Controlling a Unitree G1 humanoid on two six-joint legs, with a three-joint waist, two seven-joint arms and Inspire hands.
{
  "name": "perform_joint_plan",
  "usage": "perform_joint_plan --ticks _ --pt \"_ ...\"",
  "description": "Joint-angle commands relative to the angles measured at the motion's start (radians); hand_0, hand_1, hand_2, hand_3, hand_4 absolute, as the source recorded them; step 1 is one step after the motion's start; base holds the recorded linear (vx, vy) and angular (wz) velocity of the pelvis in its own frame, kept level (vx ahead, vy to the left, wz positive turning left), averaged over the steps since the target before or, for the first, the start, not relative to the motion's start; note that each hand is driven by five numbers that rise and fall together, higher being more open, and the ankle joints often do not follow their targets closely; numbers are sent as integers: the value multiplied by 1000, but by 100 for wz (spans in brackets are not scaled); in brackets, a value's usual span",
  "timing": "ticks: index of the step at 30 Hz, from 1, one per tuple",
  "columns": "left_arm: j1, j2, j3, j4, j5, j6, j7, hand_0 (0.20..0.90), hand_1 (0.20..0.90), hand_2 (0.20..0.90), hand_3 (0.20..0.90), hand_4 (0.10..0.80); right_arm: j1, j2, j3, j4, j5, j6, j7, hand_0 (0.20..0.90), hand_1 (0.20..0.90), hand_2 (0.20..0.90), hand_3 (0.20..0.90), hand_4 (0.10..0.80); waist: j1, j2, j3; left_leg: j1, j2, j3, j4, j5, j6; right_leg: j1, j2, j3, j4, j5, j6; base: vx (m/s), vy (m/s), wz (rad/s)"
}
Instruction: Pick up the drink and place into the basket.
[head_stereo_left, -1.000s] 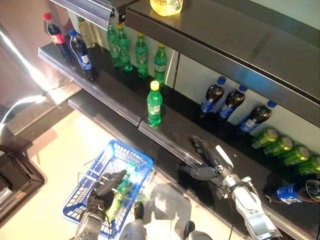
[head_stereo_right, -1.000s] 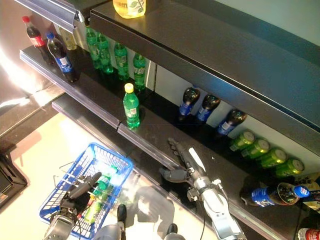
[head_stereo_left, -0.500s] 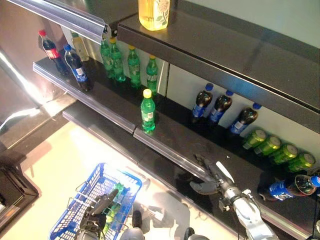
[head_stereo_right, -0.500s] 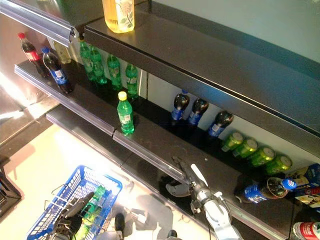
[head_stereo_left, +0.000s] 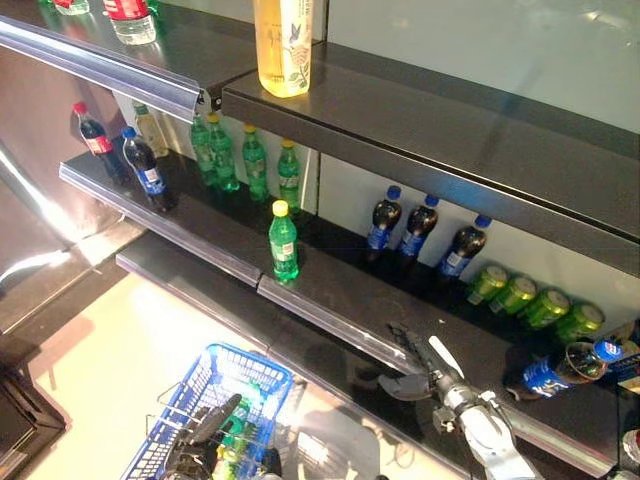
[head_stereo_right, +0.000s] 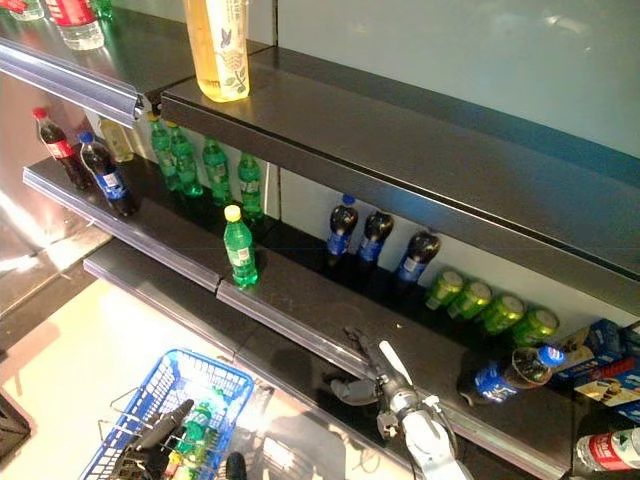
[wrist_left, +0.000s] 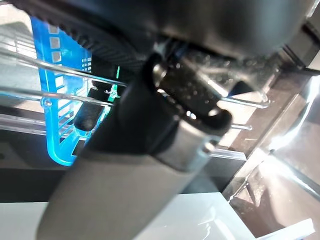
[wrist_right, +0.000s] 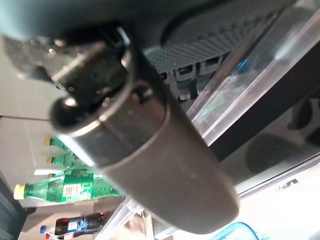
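Green bottle (head_stereo_left: 284, 241) standing upright alone at the shelf's front edge, up and well off to the left of the right hand (head_stereo_left: 420, 366), fingers spread and empty, while the left hand (head_stereo_left: 205, 433) clutches the blue basket (head_stereo_left: 258, 363) handle below.

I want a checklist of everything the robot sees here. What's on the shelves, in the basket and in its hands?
Surface: dark shelf, bottles and cans on it.
Job's things: green bottle upright at shelf front; blue basket hanging from left hand, green bottles inside.
Clutter: dark cola bottles, green cans, yellow bottle on the upper shelf.
Hands: right hand open, empty, over the shelf; left hand holding the basket handle.
Cables: nothing seen.
Surroundings: pale floor.
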Motion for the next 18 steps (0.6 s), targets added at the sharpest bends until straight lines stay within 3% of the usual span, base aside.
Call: perform_joint_plan --ticks 1,18 --pt "-204 71 60 -150 49 -308 -96 300 300 300 200 100 3 -113 -28 -101 59 -72 -61 900 900 900 900 800 9 80 -41 98 -6 15 6 -117 -27 -31 41 -14 23 41 -25 3 1 -4" --pt "-177 63 60 -227 61 -282 -69 300 300 300 200 100 -19 -114 -31 -407 97 -161 -32 900 900 900 900 800 28 81 -53 103 -7 8 6 -122 -22 -22 33 -19 26 33 -18 7 0 -2"
